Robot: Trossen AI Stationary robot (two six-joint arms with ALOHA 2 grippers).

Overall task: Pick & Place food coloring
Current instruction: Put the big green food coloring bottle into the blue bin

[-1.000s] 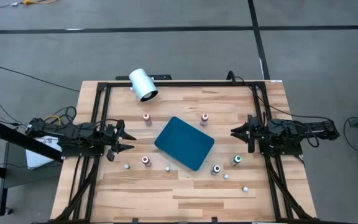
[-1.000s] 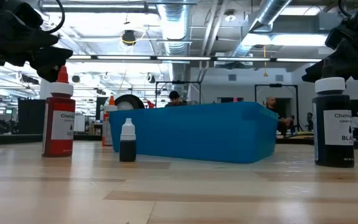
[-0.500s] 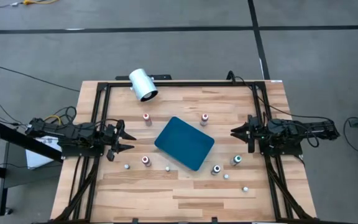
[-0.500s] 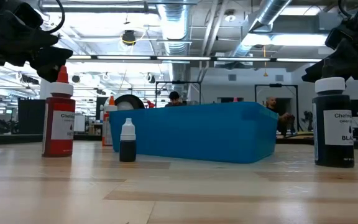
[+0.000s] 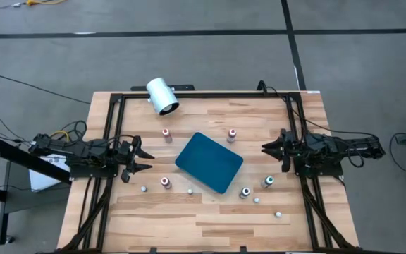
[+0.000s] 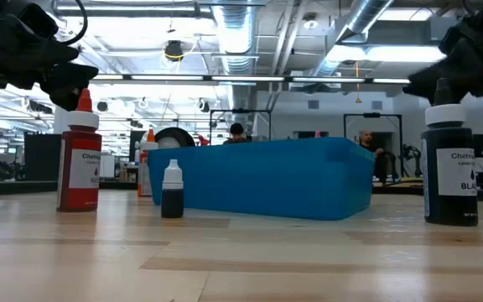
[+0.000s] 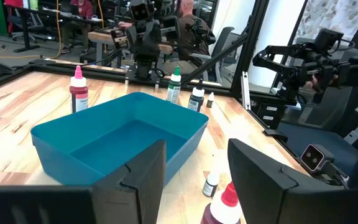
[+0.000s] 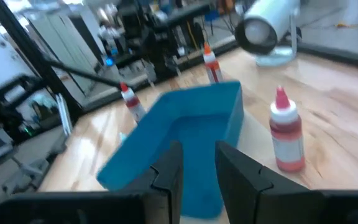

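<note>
Wooden table [image 5: 210, 219] seen from above, with the food coloring bottles [image 5: 165, 182] standing scattered on the boards around the teal tray [image 5: 209, 162]: two red-topped beyond it, one red-topped and several tiny ones on the near side, a green-topped [image 5: 267, 182] and a dark one [image 5: 245, 192] toward the right arm. No bottle is held or placed; by this evidence the task is barely begun. Tray interior shows empty in the left wrist view. Left gripper [image 5: 141, 157] hovers at the table's left edge, jaws parted; right gripper [image 5: 268, 149] at the right edge, jaws narrowly apart, both empty. White cylinder [image 5: 163, 97] lies at the far edge.
</note>
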